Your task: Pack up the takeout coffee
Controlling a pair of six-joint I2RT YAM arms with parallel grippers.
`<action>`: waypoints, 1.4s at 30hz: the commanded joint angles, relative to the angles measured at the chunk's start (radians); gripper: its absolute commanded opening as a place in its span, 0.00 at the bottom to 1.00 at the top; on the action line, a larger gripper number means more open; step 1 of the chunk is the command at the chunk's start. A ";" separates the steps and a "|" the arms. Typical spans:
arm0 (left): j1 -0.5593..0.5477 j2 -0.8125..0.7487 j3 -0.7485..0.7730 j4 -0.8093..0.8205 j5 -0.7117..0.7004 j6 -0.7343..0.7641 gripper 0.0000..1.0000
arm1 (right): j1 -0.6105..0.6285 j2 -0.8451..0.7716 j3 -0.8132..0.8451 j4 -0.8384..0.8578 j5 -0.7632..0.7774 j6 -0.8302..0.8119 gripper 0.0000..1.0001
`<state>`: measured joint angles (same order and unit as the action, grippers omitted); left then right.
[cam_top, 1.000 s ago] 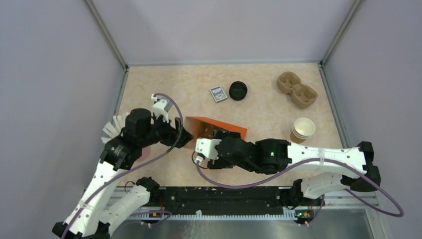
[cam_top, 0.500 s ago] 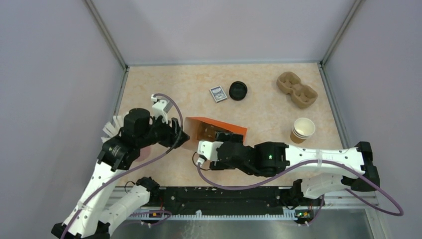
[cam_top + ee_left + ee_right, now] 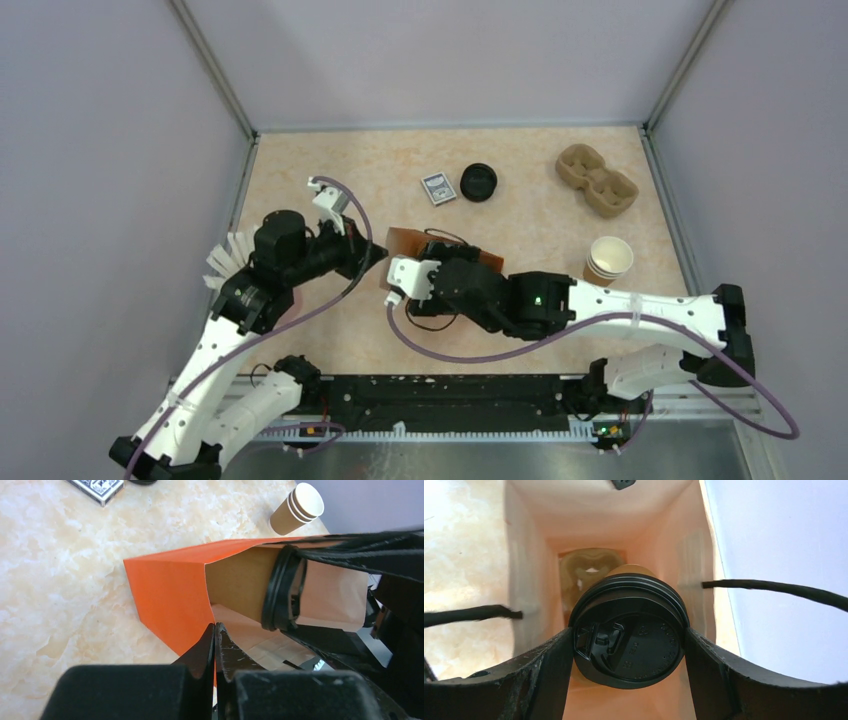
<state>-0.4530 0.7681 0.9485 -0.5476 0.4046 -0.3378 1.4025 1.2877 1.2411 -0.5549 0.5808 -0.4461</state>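
I see my left gripper pressed shut, pinching the thin orange paper bag at its rim, while my right gripper, spread wide, clamps the coffee, tan paper with a round black plastic lid, inside the bag's mouth.

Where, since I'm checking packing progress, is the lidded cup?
Right wrist view: the lidded cup, held by the right gripper, is in the mouth of the orange bag, mid-table.
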 commanded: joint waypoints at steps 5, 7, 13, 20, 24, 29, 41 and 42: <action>-0.001 -0.063 -0.028 0.089 0.019 0.037 0.01 | -0.109 0.057 0.065 0.114 -0.094 -0.089 0.54; -0.001 -0.083 -0.049 0.080 0.012 0.035 0.02 | -0.113 0.046 0.040 0.108 -0.103 -0.082 0.54; -0.001 -0.165 -0.105 0.040 -0.011 0.015 0.15 | -0.113 0.001 -0.025 0.048 -0.162 -0.001 0.52; -0.001 -0.173 -0.089 -0.055 -0.019 0.004 0.45 | -0.099 0.007 -0.031 0.046 -0.142 0.000 0.52; -0.001 -0.164 -0.083 -0.082 -0.008 -0.021 0.59 | -0.100 0.037 -0.035 0.090 -0.126 -0.018 0.51; 0.000 -0.135 -0.090 -0.124 -0.045 -0.043 0.65 | -0.098 0.071 -0.039 0.156 -0.085 -0.001 0.51; -0.001 -0.080 -0.104 -0.044 -0.021 -0.020 0.15 | -0.085 0.120 0.007 0.120 -0.106 -0.013 0.51; -0.001 -0.091 -0.116 -0.033 -0.022 -0.020 0.10 | -0.086 0.118 0.012 0.110 -0.096 -0.028 0.51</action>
<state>-0.4530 0.6991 0.8486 -0.6544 0.3767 -0.3851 1.3090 1.3918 1.1934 -0.4297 0.4675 -0.4603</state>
